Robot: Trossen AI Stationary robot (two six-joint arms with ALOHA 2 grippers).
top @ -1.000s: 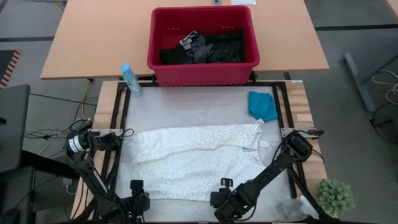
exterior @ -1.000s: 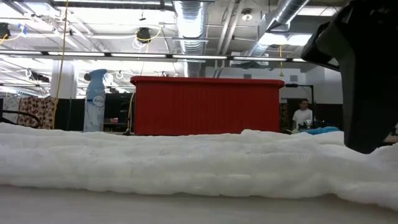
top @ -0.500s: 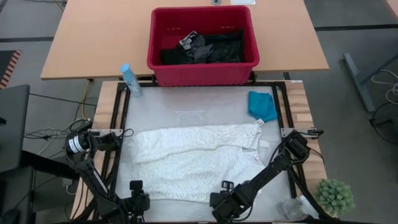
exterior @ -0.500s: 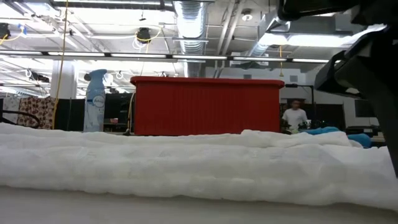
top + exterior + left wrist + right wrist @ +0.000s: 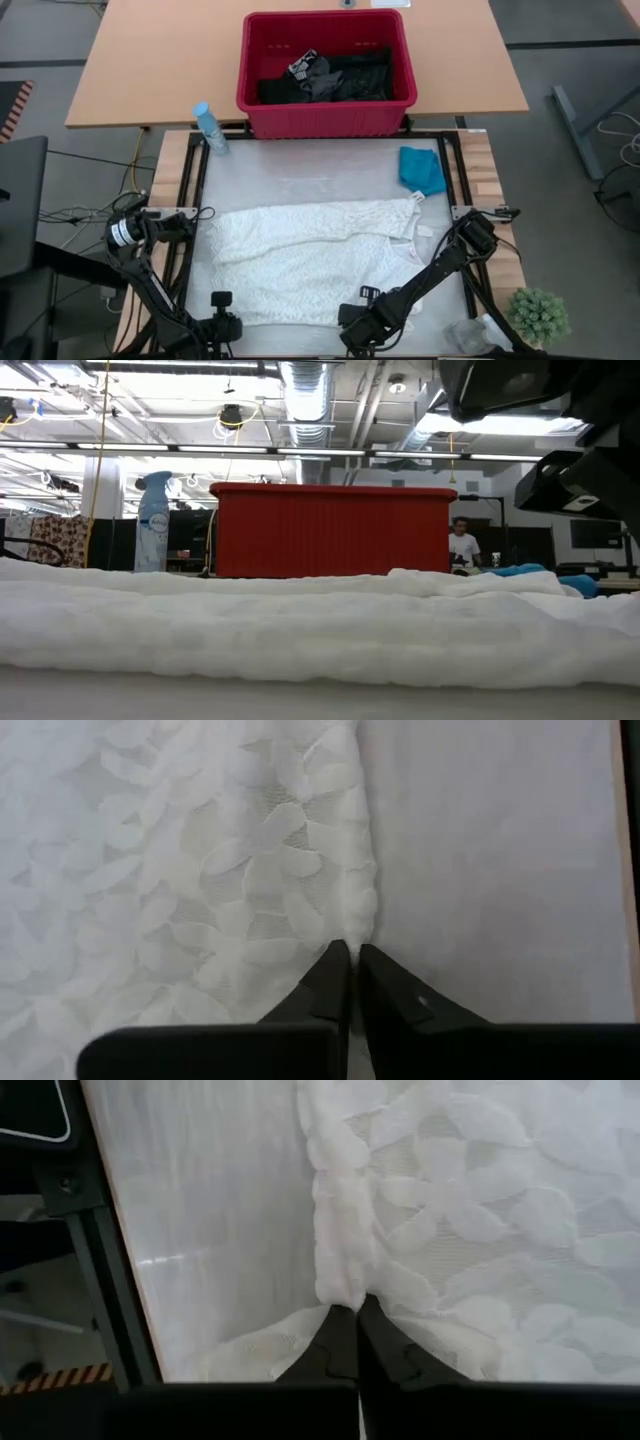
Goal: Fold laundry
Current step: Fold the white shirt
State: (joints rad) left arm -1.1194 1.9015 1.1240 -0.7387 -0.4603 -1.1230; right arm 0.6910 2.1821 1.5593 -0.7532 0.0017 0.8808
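Note:
The laundry's white lacy garment (image 5: 315, 260) lies spread flat on the table and partly fills the left wrist view (image 5: 200, 860) and the right wrist view (image 5: 480, 1210). My left gripper (image 5: 223, 310) (image 5: 350, 958) is shut on the garment's near edge, toward its left end. My right gripper (image 5: 363, 312) (image 5: 357, 1312) is shut on the same near edge, farther right. A small teal garment (image 5: 422, 170) lies at the table's far right. Black and dark grey garments (image 5: 330, 75) lie heaped in the red basket (image 5: 262, 105). My left gripper pinches the garment's hemmed edge (image 5: 355, 920) between its two fingertips, coming down at it on a steep slant. The cloth lies flat and slack on the table; one layer or several, I cannot tell. My right gripper pinches the garment's rolled edge (image 5: 340, 1280) between its two fingertips, pointing almost straight down. The cloth lies slack on the table. How many layers are caught cannot be told.
The red basket stands on the wooden table beyond the far edge. A blue spray bottle (image 5: 210, 127) stands at the far left corner, and a small green plant (image 5: 538, 315) stands at the near right. Bare table surface (image 5: 300, 170) lies between the garment and the basket.
My right gripper has sunk a little onto the garment's near edge and tipped more steeply downward. The garment lies where it was.

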